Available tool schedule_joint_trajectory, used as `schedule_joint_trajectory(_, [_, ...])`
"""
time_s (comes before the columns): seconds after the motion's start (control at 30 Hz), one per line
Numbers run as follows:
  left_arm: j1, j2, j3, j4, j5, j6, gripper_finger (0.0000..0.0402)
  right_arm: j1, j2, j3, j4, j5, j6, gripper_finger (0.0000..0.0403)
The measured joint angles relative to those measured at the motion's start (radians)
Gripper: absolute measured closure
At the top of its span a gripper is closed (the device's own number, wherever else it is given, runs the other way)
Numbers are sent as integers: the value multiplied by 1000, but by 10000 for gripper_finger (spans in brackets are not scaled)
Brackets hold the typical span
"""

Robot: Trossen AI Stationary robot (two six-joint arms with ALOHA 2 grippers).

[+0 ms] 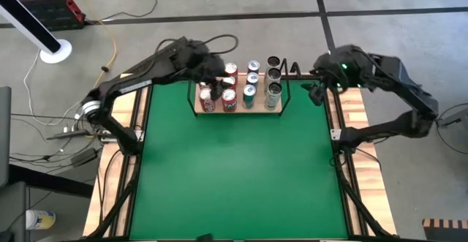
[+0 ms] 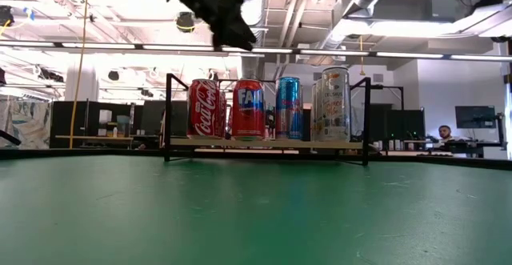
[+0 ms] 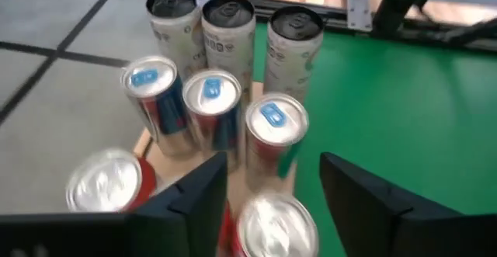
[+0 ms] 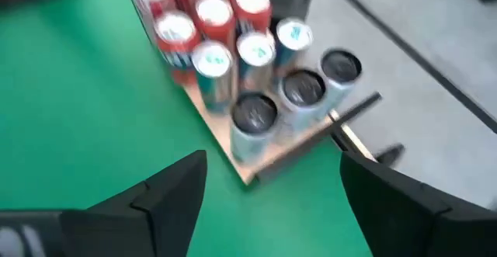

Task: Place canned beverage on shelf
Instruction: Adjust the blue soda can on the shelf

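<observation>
As far as can be judged, the task is all but complete: the cans are all held upright on the shelf at the far edge of the counter, none left on the green. The left hand is spread and empty above the red cans. The right hand, also spread and empty, is held just beside the shelf's end.

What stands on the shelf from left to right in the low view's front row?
Red cola can → red can with white lettering → blue slim can → tall pale can, all upright on the shelf.
</observation>
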Motion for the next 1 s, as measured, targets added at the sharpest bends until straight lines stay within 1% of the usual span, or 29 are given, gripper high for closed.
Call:
schedule_joint_trajectory(0.17, [-12,142,123,-60,-5,85,286,50,-130,-180,143,3,86,113])
schedule_joint_trajectory(0.3, [-18,206,148,-73,2,117,367,66,-181,-259,160,4,149,117])
schedule_joint_trajectory(0.33, [-20,216,148,-74,1,122,384,67,-188,-270,158,4,158,117])
schedule_joint_trajectory(0.37, [-24,224,148,-77,-8,127,392,67,-191,-276,158,3,167,117])
schedule_joint_trajectory(0.57, [-55,265,148,-63,-105,178,400,67,-193,-278,161,3,173,117])
schedule_joint_trajectory(0.77, [-90,304,148,-54,-116,188,401,67,-193,-278,162,3,169,117])
schedule_joint_trajectory(1.0, [-112,306,148,-17,-124,204,401,67,-193,-278,161,3,166,117])
